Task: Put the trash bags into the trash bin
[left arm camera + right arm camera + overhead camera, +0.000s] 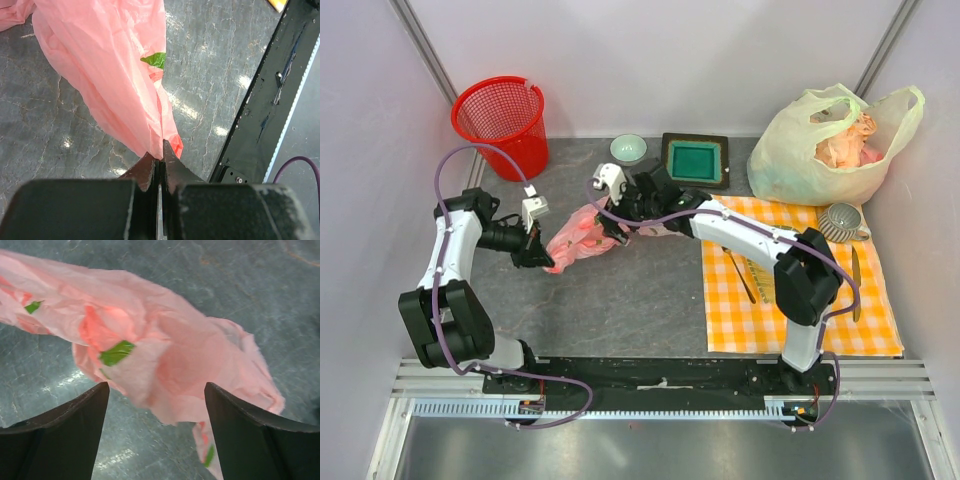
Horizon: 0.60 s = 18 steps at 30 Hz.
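I am watching my left gripper (159,156) pinching a tapered end of the thin, crinkly, translucent pink plastic trash bag (115,75). Its two fingers are pressing together with the film caught between them, and the bag is fanning out ahead of them over the grey marbled tabletop (220,75). My right gripper (156,390) is standing wide apart, with the same bag lying just ahead of it and spanning the gap. I cannot tell whether either finger is touching it. The round red plastic mesh wastebasket (500,120) is sitting upright, well apart from both grippers and nearer the left one.
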Available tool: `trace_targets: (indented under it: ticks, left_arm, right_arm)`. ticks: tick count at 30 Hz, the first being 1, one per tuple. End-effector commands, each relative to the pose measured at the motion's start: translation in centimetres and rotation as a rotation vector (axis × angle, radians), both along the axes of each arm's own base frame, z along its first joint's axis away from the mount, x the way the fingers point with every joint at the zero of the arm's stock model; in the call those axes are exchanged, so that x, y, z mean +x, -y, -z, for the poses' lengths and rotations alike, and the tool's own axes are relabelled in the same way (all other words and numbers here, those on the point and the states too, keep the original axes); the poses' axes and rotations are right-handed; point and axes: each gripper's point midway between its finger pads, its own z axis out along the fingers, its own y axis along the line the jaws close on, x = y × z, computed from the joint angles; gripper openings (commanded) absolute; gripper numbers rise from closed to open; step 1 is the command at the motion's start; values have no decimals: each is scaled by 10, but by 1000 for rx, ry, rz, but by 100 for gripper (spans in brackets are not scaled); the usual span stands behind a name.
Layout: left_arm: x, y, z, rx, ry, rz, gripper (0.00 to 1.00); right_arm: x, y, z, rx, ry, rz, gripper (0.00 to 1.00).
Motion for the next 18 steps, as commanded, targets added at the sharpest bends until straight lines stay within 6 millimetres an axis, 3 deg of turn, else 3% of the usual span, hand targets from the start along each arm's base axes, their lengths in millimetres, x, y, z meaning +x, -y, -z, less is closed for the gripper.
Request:
trace_targets:
  ticks: [1, 6, 9, 13, 15, 18]
  left_arm:
    - [-7, 7, -17, -32, 61, 63, 2]
    - [-3, 9, -25, -56, 60, 77, 2]
    - [-1, 11, -31, -78, 59, 83, 2]
    - [-6, 13, -34, -84, 53, 105, 2]
    - [-10, 13, -30, -76, 42, 126, 2]
    - [-16, 12, -25, -50, 36, 149, 2]
  right_arm:
    - [17, 16, -62, 141, 108, 22, 87]
    - [-7, -2, -64, 202, 51, -128, 97]
    - [-17, -15, -52, 180, 35, -169, 98]
    - [-11, -22, -33, 143, 27, -170, 97]
    - [-7, -25, -38, 149, 41, -161, 87]
    - [-7, -23, -59, 187, 72, -153, 57]
